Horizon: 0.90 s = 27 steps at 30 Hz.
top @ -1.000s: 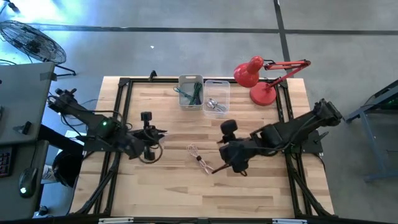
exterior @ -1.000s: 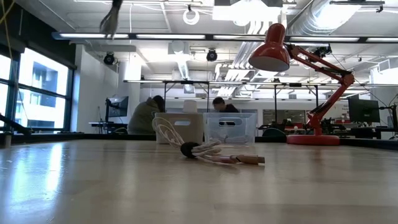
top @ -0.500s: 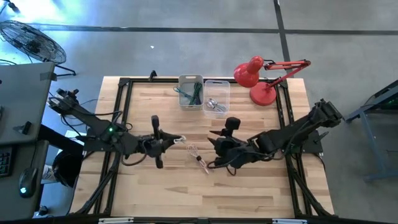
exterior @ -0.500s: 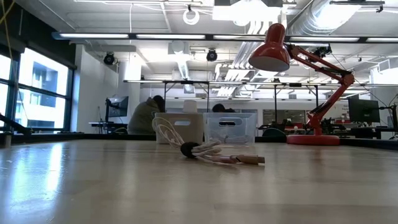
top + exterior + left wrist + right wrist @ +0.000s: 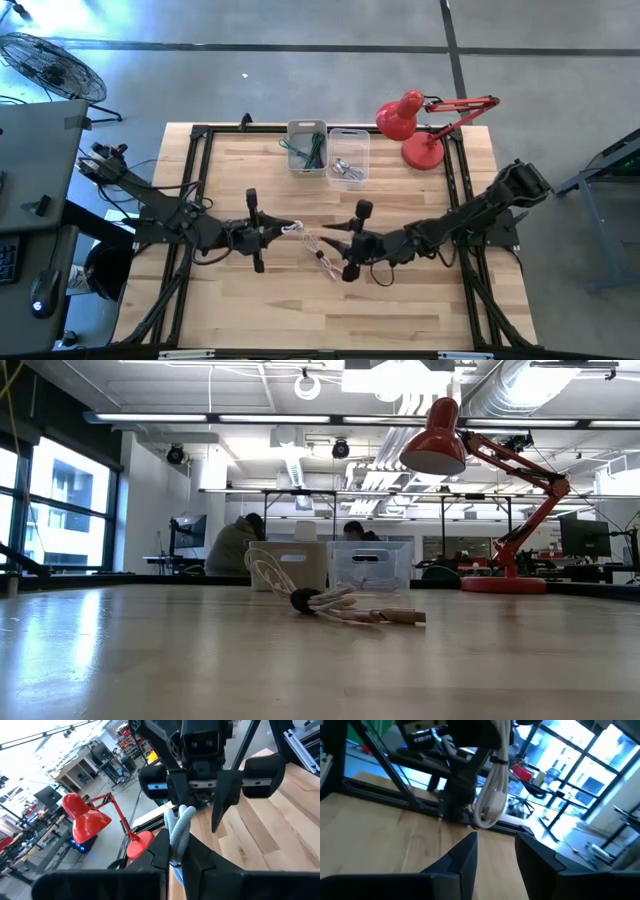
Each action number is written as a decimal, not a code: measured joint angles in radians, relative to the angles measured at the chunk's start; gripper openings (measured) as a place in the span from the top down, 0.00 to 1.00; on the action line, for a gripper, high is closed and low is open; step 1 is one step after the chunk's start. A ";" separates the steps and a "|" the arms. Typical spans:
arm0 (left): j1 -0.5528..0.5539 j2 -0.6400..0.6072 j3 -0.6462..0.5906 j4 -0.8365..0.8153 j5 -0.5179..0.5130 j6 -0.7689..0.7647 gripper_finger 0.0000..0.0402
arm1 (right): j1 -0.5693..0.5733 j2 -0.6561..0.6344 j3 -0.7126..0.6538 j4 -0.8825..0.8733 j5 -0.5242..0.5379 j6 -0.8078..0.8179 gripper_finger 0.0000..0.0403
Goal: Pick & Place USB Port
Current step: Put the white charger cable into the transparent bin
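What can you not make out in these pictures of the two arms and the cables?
Low view: both tools sit above the top edge; only the loose cable shows.
High view: the silvery items in the clear bin are too small to tell.
Left wrist view: the left tool, shut on a white cord, hides the cord's ends.

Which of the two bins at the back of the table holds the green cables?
It is the left bin, the one farther from the red lamp. The clear bin beside it, nearer the lamp, holds small silvery items instead.
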 joint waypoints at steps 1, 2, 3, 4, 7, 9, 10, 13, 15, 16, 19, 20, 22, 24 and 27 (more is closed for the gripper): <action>0.000 0.000 0.000 0.000 0.001 0.000 0.96 | -0.003 0.000 -0.009 0.010 -0.012 0.000 0.69; 0.000 0.000 0.000 0.000 0.004 0.000 0.96 | -0.005 0.000 -0.014 0.013 -0.022 0.000 0.69; 0.000 0.000 0.000 0.000 0.005 0.000 0.96 | -0.006 0.000 -0.015 0.016 -0.036 0.000 0.69; 0.000 0.000 0.000 0.000 0.008 0.000 0.96 | -0.006 0.000 -0.015 0.025 -0.047 0.000 0.69; 0.000 0.007 0.000 0.000 0.007 0.000 0.96 | -0.005 0.003 -0.015 0.052 -0.081 -0.011 0.69; 0.000 0.007 0.000 0.001 0.007 0.000 0.96 | -0.008 0.009 -0.015 0.060 -0.110 -0.016 0.69; 0.000 0.006 0.000 0.003 0.007 0.000 0.96 | -0.010 0.015 -0.015 0.077 -0.119 -0.016 0.69; 0.000 0.006 0.000 0.004 0.007 0.000 0.96 | -0.012 0.048 -0.012 0.112 -0.139 -0.024 0.69; 0.000 0.006 0.000 0.005 0.007 0.001 0.96 | -0.012 0.083 0.007 0.110 -0.125 -0.050 0.69; 0.000 0.006 0.000 0.005 0.007 0.003 0.96 | -0.011 0.100 0.016 0.106 -0.116 -0.064 0.69; 0.000 0.006 0.000 0.004 0.007 0.004 0.96 | -0.001 0.148 0.063 0.106 -0.100 -0.113 0.69; 0.000 0.006 0.000 0.003 0.008 0.004 0.96 | 0.005 0.161 0.083 0.099 -0.079 -0.132 0.69; 0.000 0.006 0.000 -0.007 0.007 0.004 0.96 | 0.018 0.189 0.128 0.066 -0.019 -0.166 0.69; 0.000 0.006 0.000 -0.012 0.008 0.004 0.96 | 0.035 0.214 0.173 0.024 0.068 -0.196 0.69; 0.000 0.006 0.000 -0.018 0.011 0.004 0.96 | 0.054 0.239 0.222 -0.003 0.182 -0.229 0.69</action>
